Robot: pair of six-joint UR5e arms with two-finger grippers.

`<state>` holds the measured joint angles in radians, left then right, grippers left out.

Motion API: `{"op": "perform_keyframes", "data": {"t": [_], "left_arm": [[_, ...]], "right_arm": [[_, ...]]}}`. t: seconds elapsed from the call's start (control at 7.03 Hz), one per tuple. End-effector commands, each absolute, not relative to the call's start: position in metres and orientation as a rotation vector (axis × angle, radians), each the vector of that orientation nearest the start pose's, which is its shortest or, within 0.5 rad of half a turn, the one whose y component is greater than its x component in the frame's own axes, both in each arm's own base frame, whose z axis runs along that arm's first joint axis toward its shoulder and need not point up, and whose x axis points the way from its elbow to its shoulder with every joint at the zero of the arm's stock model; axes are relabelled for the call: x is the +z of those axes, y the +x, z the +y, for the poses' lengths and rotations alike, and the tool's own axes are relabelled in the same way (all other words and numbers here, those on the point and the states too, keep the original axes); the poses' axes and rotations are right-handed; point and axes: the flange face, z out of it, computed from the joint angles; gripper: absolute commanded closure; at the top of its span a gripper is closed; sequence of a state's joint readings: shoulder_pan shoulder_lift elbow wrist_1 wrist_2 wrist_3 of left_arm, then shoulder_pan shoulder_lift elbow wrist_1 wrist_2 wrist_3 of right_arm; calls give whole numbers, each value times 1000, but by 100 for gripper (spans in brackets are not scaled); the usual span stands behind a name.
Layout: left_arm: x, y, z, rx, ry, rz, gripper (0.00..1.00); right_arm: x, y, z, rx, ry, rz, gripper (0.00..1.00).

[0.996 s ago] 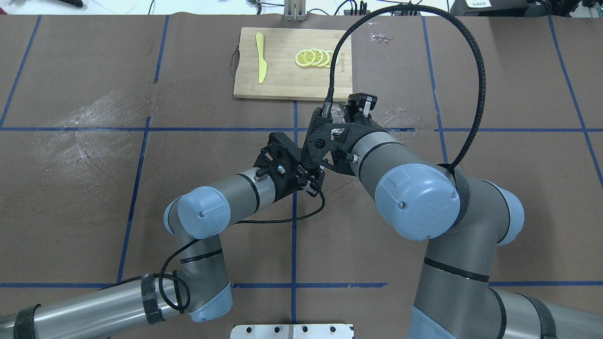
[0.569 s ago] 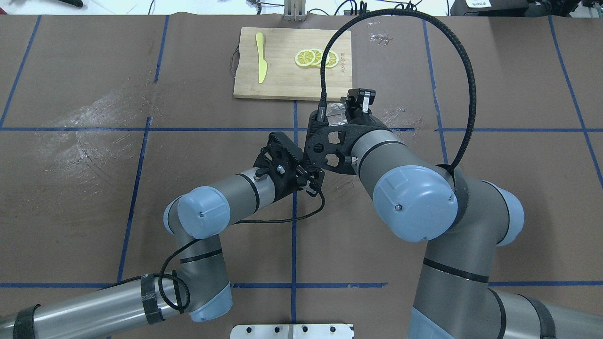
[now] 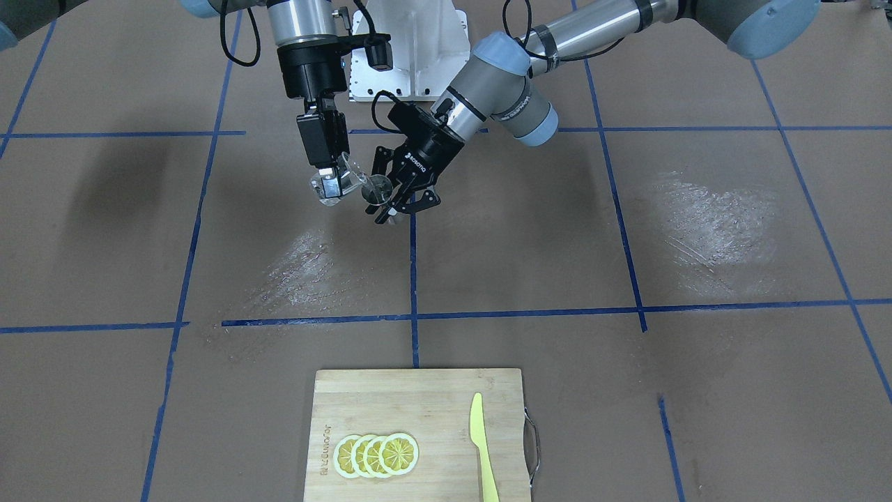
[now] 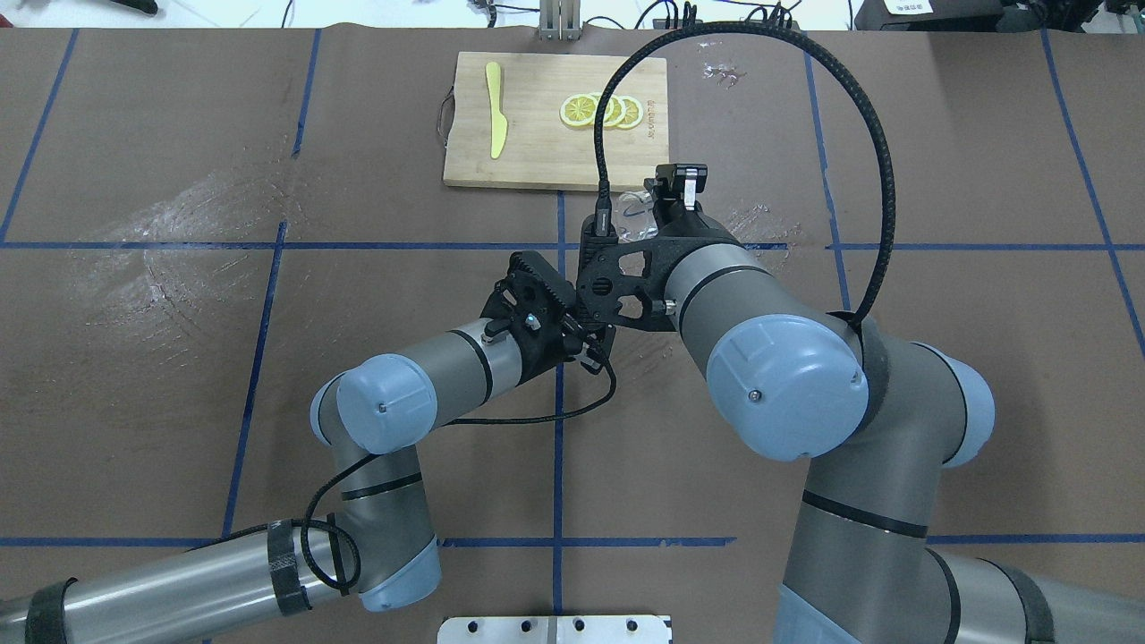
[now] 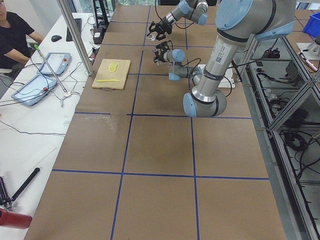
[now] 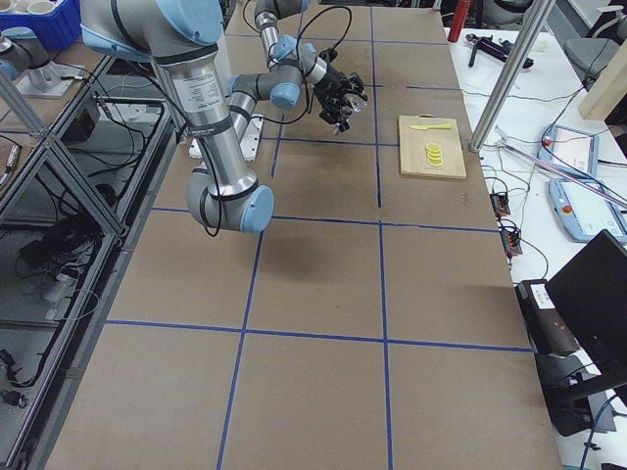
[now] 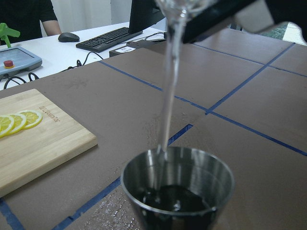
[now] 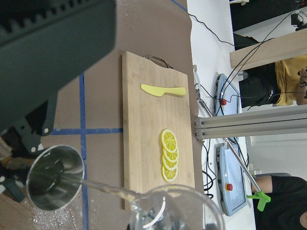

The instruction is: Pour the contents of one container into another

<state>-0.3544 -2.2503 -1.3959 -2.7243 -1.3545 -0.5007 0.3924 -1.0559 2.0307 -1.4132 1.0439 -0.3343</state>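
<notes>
left gripper (image 3: 392, 195): closed partway, clamped on the jigger (image 7: 192, 167). It holds the jigger upright, mouth up, clear of the worktop (image 3: 627, 230), so it works as a steady catch cup. A dark pool sits in the bottom, well short of the rim.

The stream (image 7: 170, 86) is thin and lands well inside the rim, near the middle. Margin looks ample to me.

right gripper (image 3: 333, 185): closed on the glass (image 8: 172, 211), which is tipped lip-down toward the jigger. The lip is above and just beside the jigger mouth, not touching. Probably kept low to limit splash.

Reads as mid-pour. Can't tell how much is left in the glass.

There's a wet patch (image 3: 306, 268) on the worktop near the pair. The cutting board (image 3: 432, 404) with lemon slices (image 3: 376, 454) and knife (image 3: 481, 446) is well apart and not involved.
</notes>
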Motion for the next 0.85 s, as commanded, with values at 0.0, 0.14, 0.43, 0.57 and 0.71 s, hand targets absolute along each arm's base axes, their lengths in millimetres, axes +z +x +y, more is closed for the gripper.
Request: {"op": "perform_keyframes", "data": {"t": [0.0,0.14,0.43,0.57,0.71], "left_arm": [[196,602,-387,363,1210,1150,100],[192,601,-387,360,1214,1153,100],[193,600,-387,358,1218,1158,100],[192,600,-387,358,1219,1159,100],[192,599,-388,356,1220,1160,100]], "right_arm": [[153,-441,-375,-1008,1265,-45,100],[152,-443,-373,-959,1263,-85,100],[153,-452,-363,-816,1230,-215,100],[153,-452,-362,-755,1216,-261,100],[152,-452,-362,-705,1206,-296,100]]}}
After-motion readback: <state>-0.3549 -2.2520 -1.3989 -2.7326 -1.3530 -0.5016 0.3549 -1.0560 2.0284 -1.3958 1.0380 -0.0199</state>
